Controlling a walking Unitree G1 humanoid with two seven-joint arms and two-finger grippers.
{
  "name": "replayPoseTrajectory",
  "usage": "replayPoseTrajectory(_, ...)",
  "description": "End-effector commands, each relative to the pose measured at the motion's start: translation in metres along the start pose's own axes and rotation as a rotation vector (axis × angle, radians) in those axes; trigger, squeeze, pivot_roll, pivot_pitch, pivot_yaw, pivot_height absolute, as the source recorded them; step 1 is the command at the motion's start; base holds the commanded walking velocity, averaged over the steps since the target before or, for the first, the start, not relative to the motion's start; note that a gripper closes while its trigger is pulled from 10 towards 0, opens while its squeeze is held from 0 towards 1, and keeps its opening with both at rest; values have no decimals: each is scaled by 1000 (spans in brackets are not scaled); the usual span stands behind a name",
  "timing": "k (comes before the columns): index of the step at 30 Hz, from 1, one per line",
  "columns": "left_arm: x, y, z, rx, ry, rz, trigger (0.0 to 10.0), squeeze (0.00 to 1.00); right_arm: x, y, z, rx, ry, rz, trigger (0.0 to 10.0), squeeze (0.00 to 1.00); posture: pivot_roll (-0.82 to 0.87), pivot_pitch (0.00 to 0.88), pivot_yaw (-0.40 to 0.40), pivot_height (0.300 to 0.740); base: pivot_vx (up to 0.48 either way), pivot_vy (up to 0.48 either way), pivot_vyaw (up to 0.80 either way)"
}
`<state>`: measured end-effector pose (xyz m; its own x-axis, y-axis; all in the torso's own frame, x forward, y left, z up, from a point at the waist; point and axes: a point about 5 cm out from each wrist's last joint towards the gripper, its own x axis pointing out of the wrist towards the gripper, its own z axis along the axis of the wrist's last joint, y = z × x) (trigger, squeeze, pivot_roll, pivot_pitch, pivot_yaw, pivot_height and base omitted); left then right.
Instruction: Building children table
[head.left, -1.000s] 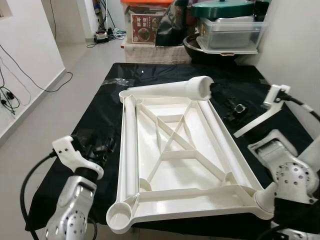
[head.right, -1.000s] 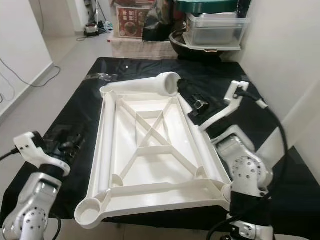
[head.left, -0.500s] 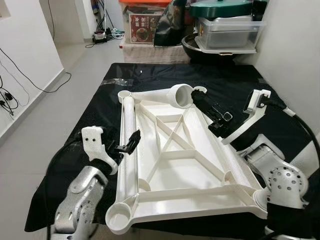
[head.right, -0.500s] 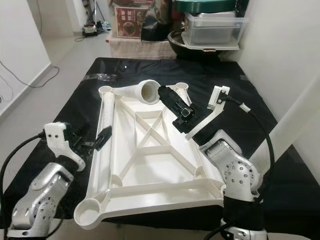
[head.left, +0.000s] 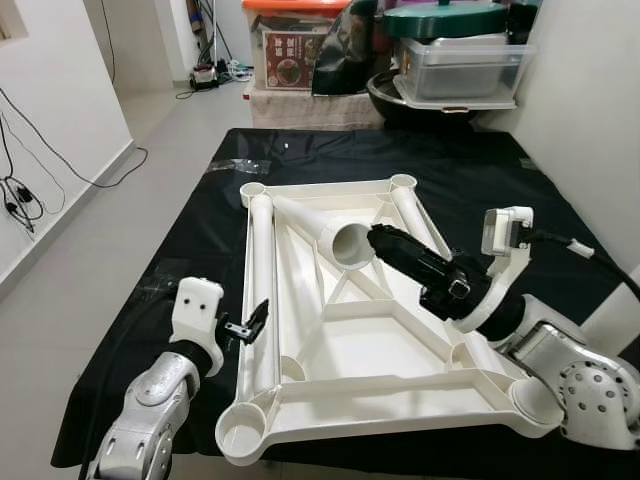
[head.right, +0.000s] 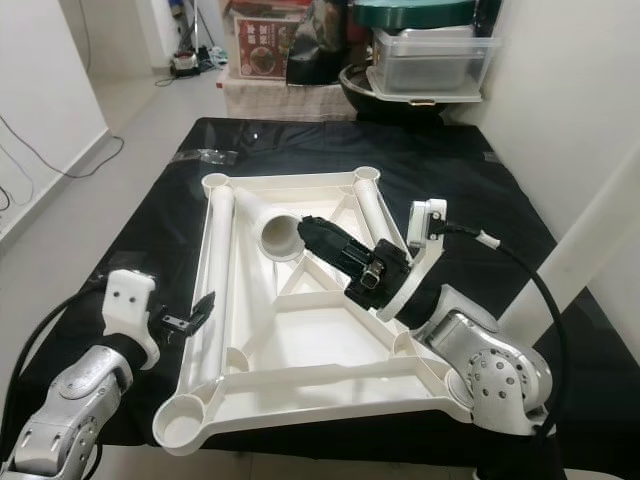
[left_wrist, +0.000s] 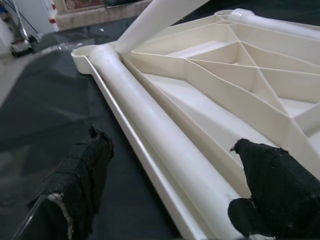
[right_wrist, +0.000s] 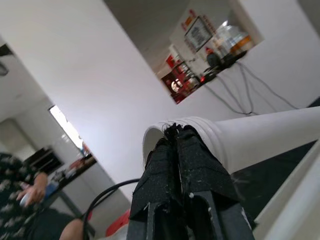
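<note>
Tabletop frame (head.left: 380, 360), white plastic, lies underside-up across the black-covered bench (head.left: 190, 250). Right pincer (head.left: 375, 238) pinches the rim of a loose white leg tube (head.left: 310, 222), which slants over the frame from its 11 o'clock corner socket. Left pincer (left_wrist: 170, 185), fingers spread, straddles the leg lying along the frame's 9 o'clock edge (head.left: 262, 290), not gripping.
</note>
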<state>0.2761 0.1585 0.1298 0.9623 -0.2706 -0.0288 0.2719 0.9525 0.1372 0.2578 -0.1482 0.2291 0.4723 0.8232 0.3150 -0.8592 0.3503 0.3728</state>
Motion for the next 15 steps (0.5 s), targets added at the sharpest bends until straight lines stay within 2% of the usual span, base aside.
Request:
replayPoseTrajectory(1,4,2,-1,81,9,-13,10000,0,5,7,-4,-1,24,44,0,0,25,0,7,740,0,0,0)
replayPoseTrajectory(2,4,2,-1,81,9,-13,10000,0,5,7,-4,-1,24,44,0,0,25,0,7,740,0,0,0)
replayPoseTrajectory(3,14,5,2,168,2,-26,10000,0,9,11,-5,0,28,70,0,0,26,0,10,740,0,0,0)
replayPoseTrajectory(4,14,5,2,168,2,-26,10000,0,9,11,-5,0,28,70,0,0,26,0,10,740,0,0,0)
replayPoseTrajectory(5,24,6,6,260,-10,-40,10000,0,13,15,-7,2,32,92,0,0,25,0,14,740,0,0,0)
replayPoseTrajectory(6,24,6,6,260,-10,-40,10000,0,13,15,-7,2,32,92,0,0,25,0,14,740,0,0,0)
replayPoseTrajectory(7,34,8,11,333,-28,-43,10000,0,15,18,-9,3,38,112,0,0,21,0,17,740,0,0,0)
replayPoseTrajectory(8,34,8,11,333,-28,-43,10000,0,15,18,-9,3,38,112,0,0,21,0,17,740,0,0,0)
replayPoseTrajectory(9,44,7,19,398,-57,-42,10000,0,17,22,-12,6,45,132,0,0,17,0,21,740,0,0,0)
replayPoseTrajectory(11,44,7,19,398,-57,-42,10000,0,17,22,-12,6,45,132,0,0,17,0,21,740,0,0,0)
replayPoseTrajectory(13,63,-2,33,508,-118,-66,10000,0,21,28,-17,9,64,161,0,0,11,0,30,740,0,0,0)
replayPoseTrajectory(14,63,-2,33,508,-118,-66,10000,0,21,28,-17,9,64,161,0,0,11,0,30,740,0,0,0)
replayPoseTrajectory(15,71,-10,37,539,-136,-106,10000,0,22,30,-20,11,69,170,0,0,4,0,38,740,0,0,0)
